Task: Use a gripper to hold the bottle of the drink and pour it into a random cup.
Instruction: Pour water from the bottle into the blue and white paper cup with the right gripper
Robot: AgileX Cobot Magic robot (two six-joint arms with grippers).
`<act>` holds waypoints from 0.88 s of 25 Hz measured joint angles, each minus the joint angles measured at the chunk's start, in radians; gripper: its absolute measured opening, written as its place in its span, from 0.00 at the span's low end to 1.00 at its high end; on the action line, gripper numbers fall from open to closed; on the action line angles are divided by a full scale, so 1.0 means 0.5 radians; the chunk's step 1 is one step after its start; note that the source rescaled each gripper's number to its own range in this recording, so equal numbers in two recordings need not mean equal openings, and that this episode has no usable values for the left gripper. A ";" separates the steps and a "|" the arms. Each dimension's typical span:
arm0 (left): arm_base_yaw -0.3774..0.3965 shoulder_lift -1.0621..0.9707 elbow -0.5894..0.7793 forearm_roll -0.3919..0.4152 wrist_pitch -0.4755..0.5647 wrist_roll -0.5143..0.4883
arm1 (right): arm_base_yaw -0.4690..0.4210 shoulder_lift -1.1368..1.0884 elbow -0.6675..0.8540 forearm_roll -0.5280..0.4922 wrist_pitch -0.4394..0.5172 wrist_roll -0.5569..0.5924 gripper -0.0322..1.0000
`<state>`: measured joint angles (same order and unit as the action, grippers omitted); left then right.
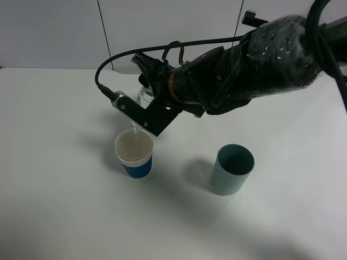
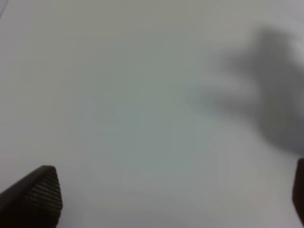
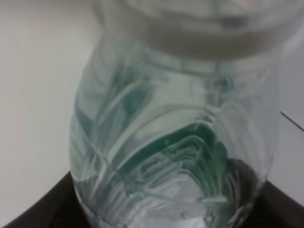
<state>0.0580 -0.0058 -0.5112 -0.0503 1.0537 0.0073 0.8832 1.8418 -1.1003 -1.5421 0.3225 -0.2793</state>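
fingers [image 3: 42, 216] of our right gripper [image 1: 142, 111]: dark pads pinching the small clear plastic bottle with green label [image 3: 171, 142] across its body, one pad on each side.
fingers [image 2: 38, 197] of our left gripper [image 2: 168, 194]: spread wide, holding nothing, only bare white table [image 2: 142, 95] between them.
location of bottle: held in the air just above the short white cup with blue ribbed sleeve [image 1: 134, 157], apart from its rim. a plain teal-green cup [image 1: 232, 169] stands to the side, well apart.
orientation: long axis steeply tilted, neck end lowest and aimed down into the white cup, base raised behind the gripper. a thin clear stream [image 1: 135, 131] falls into pale liquid already in the cup.
handling, as we judge it: light, and lighter as it empties. thin-walled and soft, so a hard squeeze would dent it and spurt the drink. smooth plastic, likely to slip when tilted. best held at mid-body on the label, as it is now, never by the narrow neck.
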 joint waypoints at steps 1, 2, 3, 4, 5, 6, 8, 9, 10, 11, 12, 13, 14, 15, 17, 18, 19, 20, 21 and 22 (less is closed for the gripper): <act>0.000 0.000 0.000 0.000 0.000 0.000 | 0.000 0.000 0.000 0.000 0.000 0.000 0.03; 0.000 0.000 0.000 0.000 0.000 0.000 | 0.000 0.000 0.000 0.000 0.000 0.000 0.03; 0.000 0.000 0.000 0.000 0.000 0.000 | 0.000 0.000 0.000 -0.002 0.000 0.000 0.03; 0.000 0.000 0.000 0.000 0.000 0.000 | 0.000 0.000 0.000 -0.007 0.000 0.000 0.03; 0.000 0.000 0.000 0.000 0.000 0.000 | 0.000 0.000 0.000 -0.007 0.000 0.000 0.03; 0.000 0.000 0.000 0.000 0.000 0.000 | 0.000 0.000 0.000 -0.011 0.000 0.000 0.03; 0.000 0.000 0.000 0.000 0.000 0.000 | 0.000 0.000 0.000 -0.024 0.000 -0.002 0.03; 0.000 0.000 0.000 0.000 0.000 0.000 | 0.000 0.000 0.000 -0.035 0.000 -0.002 0.03; 0.000 0.000 0.000 0.000 0.000 0.000 | 0.000 0.000 0.000 -0.041 0.000 -0.002 0.03; 0.000 0.000 0.000 0.000 0.000 0.000 | 0.000 0.000 0.000 -0.050 0.000 -0.002 0.03; 0.000 0.000 0.000 0.000 0.000 0.000 | 0.000 0.000 0.000 -0.053 0.000 -0.002 0.03; 0.000 0.000 0.000 0.000 0.000 0.000 | 0.004 0.000 0.000 -0.058 0.000 -0.002 0.03; 0.000 0.000 0.000 0.000 0.000 0.000 | 0.009 0.000 0.000 -0.063 0.006 -0.002 0.03; 0.000 0.000 0.000 0.000 0.000 0.000 | 0.011 0.000 0.000 -0.072 0.006 -0.002 0.03; 0.000 0.000 0.000 0.000 0.000 0.000 | 0.017 0.000 0.000 -0.089 0.006 -0.002 0.03; 0.000 0.000 0.000 0.000 0.000 0.000 | 0.017 0.000 0.000 -0.089 0.003 -0.002 0.03; 0.000 0.000 0.000 0.000 0.000 0.000 | 0.017 0.000 0.000 -0.091 0.003 -0.002 0.03; 0.000 0.000 0.000 0.000 0.000 0.000 | 0.017 0.000 0.000 -0.091 0.003 -0.002 0.03; 0.000 0.000 0.000 0.000 0.000 0.000 | 0.017 0.000 0.000 -0.091 0.003 -0.002 0.03; 0.000 0.000 0.000 0.000 0.000 0.000 | 0.017 0.000 0.000 -0.091 0.003 -0.002 0.03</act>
<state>0.0580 -0.0058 -0.5112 -0.0503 1.0537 0.0073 0.8918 1.8418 -1.1003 -1.5877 0.3240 -0.2802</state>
